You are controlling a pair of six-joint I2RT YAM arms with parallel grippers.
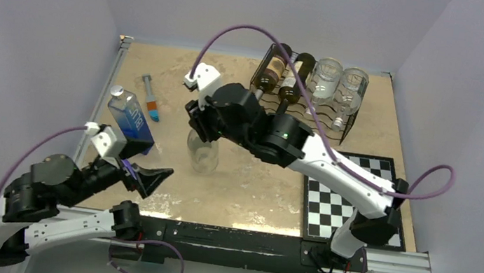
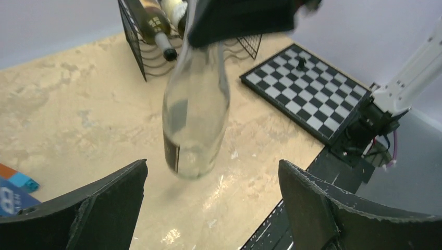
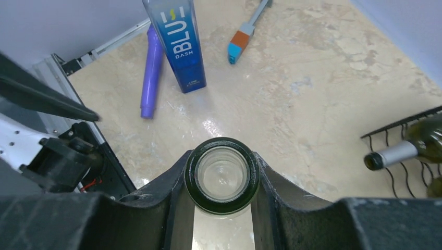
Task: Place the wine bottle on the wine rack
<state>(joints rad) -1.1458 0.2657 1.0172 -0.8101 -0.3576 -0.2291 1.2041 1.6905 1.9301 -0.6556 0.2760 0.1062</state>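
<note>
A clear glass wine bottle (image 1: 202,154) is held in the air above the table's middle. My right gripper (image 1: 203,128) reaches down over it and is shut on its neck. In the right wrist view the bottle's round mouth (image 3: 222,174) sits clamped between the two black fingers (image 3: 167,198). The left wrist view shows the bottle's body (image 2: 195,120), blurred, with its base clear above the tabletop. My left gripper (image 1: 152,180) hangs open near the front left, apart from the bottle. The black wire wine rack (image 1: 313,114) stands at the back right, holding two dark bottles and two clear ones.
A tall blue bottle (image 1: 132,118) stands left of the clear one, close to my left arm. A small brush with an orange and blue band (image 1: 151,100) lies behind it. A black-and-white chessboard (image 1: 344,199) lies at the front right, under my right arm.
</note>
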